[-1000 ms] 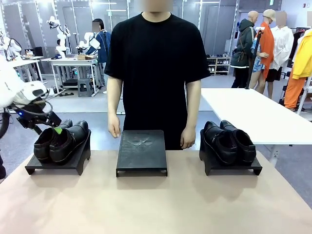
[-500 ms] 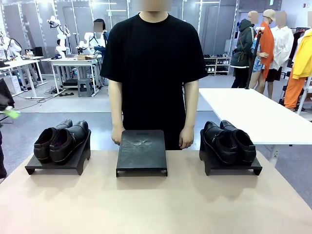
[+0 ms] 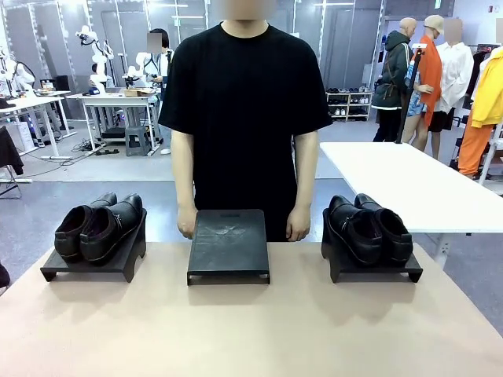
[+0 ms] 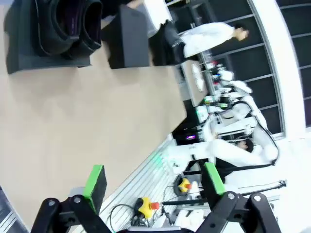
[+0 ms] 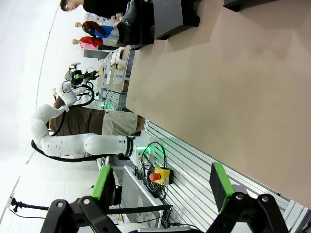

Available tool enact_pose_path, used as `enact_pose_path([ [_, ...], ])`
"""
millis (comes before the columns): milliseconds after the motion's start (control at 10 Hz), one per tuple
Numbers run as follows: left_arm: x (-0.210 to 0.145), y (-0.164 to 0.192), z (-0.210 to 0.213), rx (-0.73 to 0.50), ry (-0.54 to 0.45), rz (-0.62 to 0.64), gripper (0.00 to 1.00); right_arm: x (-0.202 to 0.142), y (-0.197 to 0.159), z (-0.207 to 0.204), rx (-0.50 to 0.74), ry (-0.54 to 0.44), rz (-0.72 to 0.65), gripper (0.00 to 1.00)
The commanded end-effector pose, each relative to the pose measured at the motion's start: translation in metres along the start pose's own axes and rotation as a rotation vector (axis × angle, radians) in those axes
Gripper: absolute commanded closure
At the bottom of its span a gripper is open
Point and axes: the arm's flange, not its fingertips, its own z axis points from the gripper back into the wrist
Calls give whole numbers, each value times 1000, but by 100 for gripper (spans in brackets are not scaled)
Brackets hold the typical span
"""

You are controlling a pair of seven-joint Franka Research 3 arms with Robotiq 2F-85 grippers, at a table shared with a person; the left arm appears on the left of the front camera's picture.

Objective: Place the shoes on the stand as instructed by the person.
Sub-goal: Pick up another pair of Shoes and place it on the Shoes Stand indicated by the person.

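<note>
My left arm had just pulled back from left shoes [image 3: 99, 226]. Both end effectors [image 4: 154, 183] [image 5: 162, 183] gaped wide, empty. Middle stand [image 3: 229, 245] bare; awaited person's [image 3: 245, 118] cue.

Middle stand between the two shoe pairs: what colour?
Black, clearest in the front view: middle stand.

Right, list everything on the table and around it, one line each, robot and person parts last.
shoes: two pairs, glossy black, one pair on the left stand, one on the right stand
stands: three, black, in a row along the table's far edge; the middle one bare
table: one, tan
left gripper: jaws open, green pads, over the table's near edge
right gripper: jaws open, green pads
person's hands: two, either side of the middle stand
</note>
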Motion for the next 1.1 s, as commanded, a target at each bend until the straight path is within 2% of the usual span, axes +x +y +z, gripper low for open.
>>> enact_pose_path([
  [0,12,42,15,-141,5,24,0,1,3,1,5,-13,-6,0],
  [200,9,63,20,-207,-30,42,0,1,3,1,5,-13,-6,0],
  [300,18,65,19,-204,-63,83,0,1,3,1,5,-13,-6,0],
  [400,-11,62,6,-172,-37,53,0,1,3,1,5,-13,-6,0],
  [1000,-11,62,6,-172,-37,53,0,1,3,1,5,-13,-6,0],
])
